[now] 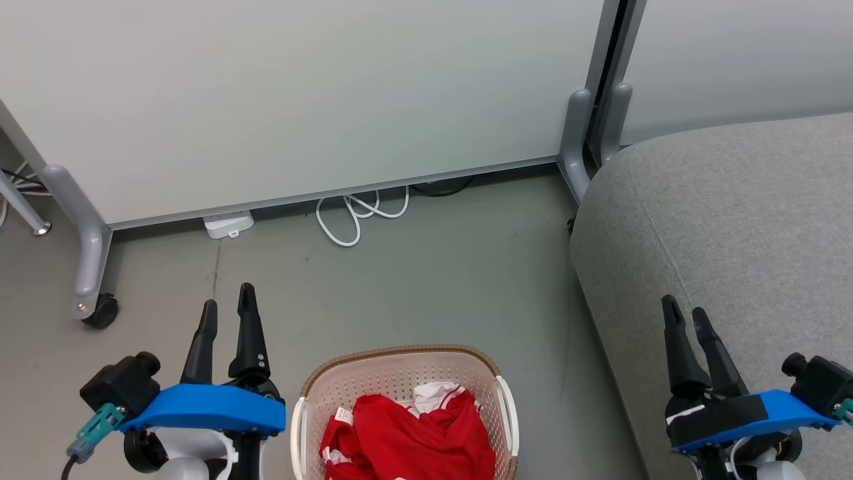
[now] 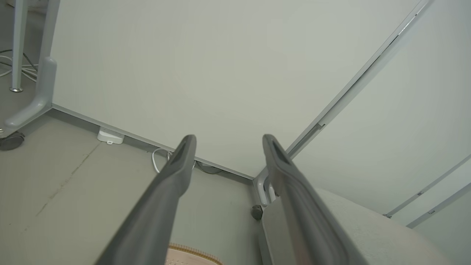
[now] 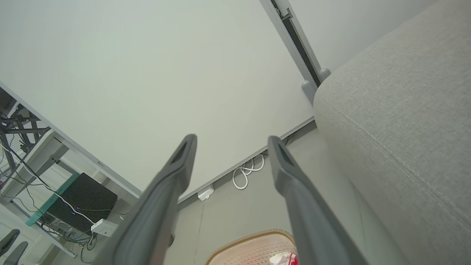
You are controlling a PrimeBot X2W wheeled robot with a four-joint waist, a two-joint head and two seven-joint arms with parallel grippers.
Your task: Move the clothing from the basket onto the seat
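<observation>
While left gripper (image 1: 228,295), right gripper (image 1: 682,305) gape | 1 basket (image 1: 400,349), clothing (image 1: 413,433) | 1 seat (image 1: 733,220)

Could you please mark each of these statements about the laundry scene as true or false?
1. The red clothing lies inside the laundry basket. True.
2. The left gripper is shut on a garment. False: it is open and holds nothing, to the left of the basket.
3. The grey seat is on the robot's right of the basket. True.
4. The basket stands on the seat. False: it stands on the floor beside the seat.
5. The right gripper is open and holds nothing. True.
</observation>
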